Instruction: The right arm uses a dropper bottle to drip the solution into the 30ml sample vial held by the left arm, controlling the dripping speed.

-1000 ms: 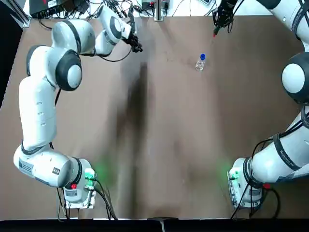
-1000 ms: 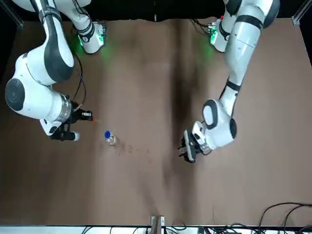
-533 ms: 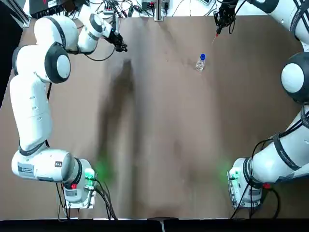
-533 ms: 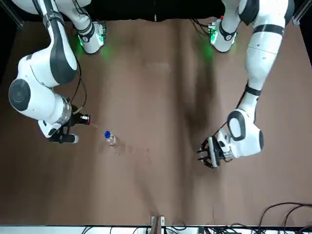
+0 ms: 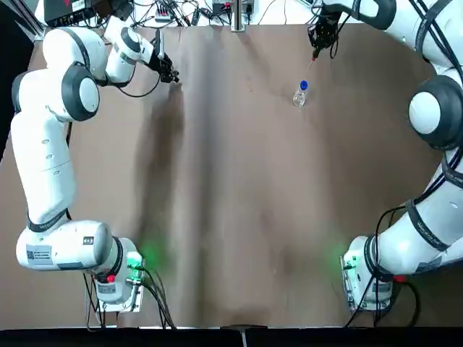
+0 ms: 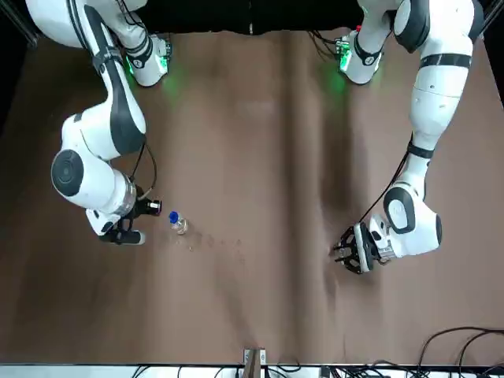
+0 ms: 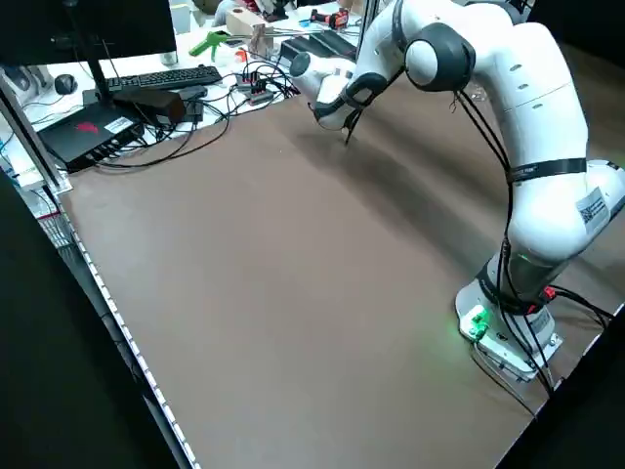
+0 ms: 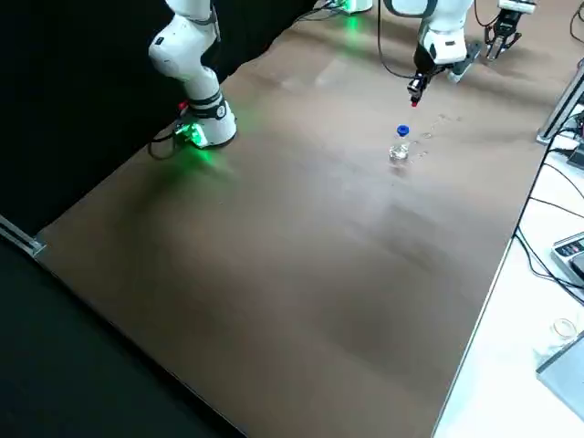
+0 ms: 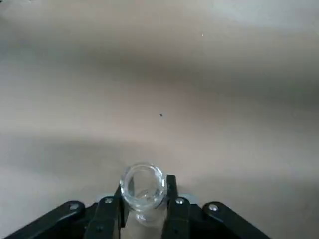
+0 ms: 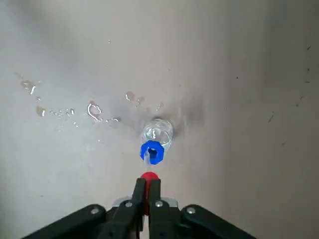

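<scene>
Dropper with red bulb in my right gripper, its blue-collared bottle just below; clear vial in my left.

Item: clear bottle (image 10: 157, 133), blue neck collar (image 10: 152, 152), upright on the tabletop (image 5: 239, 181), right of centre toward the far edge. Item: red dropper bulb (image 10: 148, 177), squeezed between the nearly closed fingers of my right gripper (image 10: 148, 186), its clear tip pointing at the open collar; I cannot tell whether the two touch. Item: clear vial (image 9: 143, 191), open mouth, clasped by my left gripper (image 9: 147, 186), fingers parted by its width, above the far left tabletop. Item: liquid droplets (image 10: 93, 110), scattered near the bottle.
</scene>
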